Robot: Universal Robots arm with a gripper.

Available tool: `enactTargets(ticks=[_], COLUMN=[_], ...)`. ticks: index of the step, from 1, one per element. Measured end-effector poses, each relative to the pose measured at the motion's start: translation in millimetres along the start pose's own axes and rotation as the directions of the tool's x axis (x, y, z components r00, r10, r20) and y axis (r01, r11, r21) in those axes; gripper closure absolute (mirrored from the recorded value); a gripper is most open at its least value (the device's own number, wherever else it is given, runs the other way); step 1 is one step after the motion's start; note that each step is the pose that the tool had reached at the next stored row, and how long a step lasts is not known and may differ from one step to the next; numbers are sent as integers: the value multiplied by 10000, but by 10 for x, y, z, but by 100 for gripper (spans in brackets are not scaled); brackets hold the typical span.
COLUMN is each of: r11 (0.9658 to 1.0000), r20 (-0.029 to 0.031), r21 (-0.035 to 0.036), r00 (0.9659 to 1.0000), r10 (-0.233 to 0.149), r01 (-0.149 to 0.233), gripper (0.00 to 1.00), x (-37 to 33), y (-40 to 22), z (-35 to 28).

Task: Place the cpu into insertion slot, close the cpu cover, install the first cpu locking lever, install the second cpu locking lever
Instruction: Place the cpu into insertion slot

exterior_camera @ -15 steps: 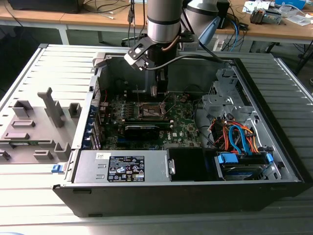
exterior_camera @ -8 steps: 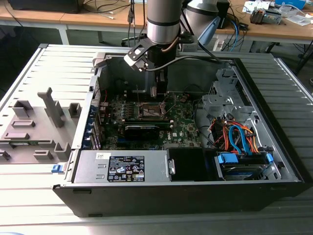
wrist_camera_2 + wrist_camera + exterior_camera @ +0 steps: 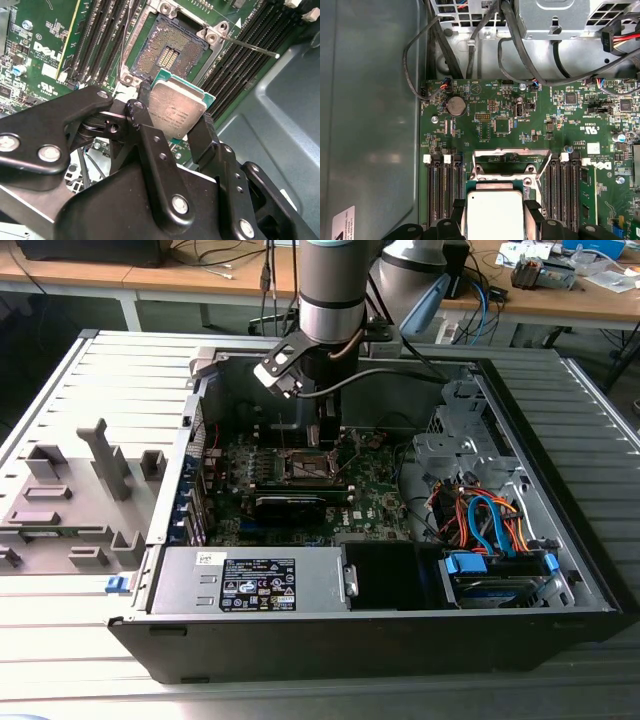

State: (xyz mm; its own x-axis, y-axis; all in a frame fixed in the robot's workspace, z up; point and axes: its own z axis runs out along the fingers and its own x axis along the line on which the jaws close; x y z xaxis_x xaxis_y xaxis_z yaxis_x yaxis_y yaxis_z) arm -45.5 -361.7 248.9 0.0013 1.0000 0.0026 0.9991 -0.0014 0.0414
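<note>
Step one in hand: black two-finger gripper point(image 3: 172, 120) is clamped on the small square silver-topped cpu point(image 3: 176, 110), near but not yet in the open square gold-pinned insertion slot point(image 3: 167, 52), thin silver cpu cover point(image 3: 512, 151) raised; seating probably calls for squaring chip over pins.

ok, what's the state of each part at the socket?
gripper: shut on the cpu
cpu: held clear of the socket, not seated
insertion slot: uncovered, empty, pin field exposed
cpu cover: raised, open
locking lever: unlatched, sticking out free
</note>
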Motion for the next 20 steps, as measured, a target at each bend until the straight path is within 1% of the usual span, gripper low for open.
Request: enactTargets(ticks=[6, 9, 10, 11, 12, 13, 14, 20], r11=[10000, 10000, 10000, 10000, 10000, 10000, 10000, 10000], r20=[-2, 19, 42, 111, 231, 250, 254, 253], r21=[0, 1, -1, -1, -1, -1, 1, 0], r00=[10000, 10000, 10000, 9999, 9997, 9997, 9997, 9997], r10=[-1, -2, -3, -6, -10, -11, -11, -13], r01=[1, 2, 3, 6, 10, 11, 11, 13], gripper=[45, 45, 45, 45, 45, 45, 45, 45], x=[0, -1, 0, 0, 0, 0, -1, -7], y=[-23, -39, -45, -52, -60, -62, -66, -95], z=[3, 3, 6, 6, 8, 8, 9, 14])
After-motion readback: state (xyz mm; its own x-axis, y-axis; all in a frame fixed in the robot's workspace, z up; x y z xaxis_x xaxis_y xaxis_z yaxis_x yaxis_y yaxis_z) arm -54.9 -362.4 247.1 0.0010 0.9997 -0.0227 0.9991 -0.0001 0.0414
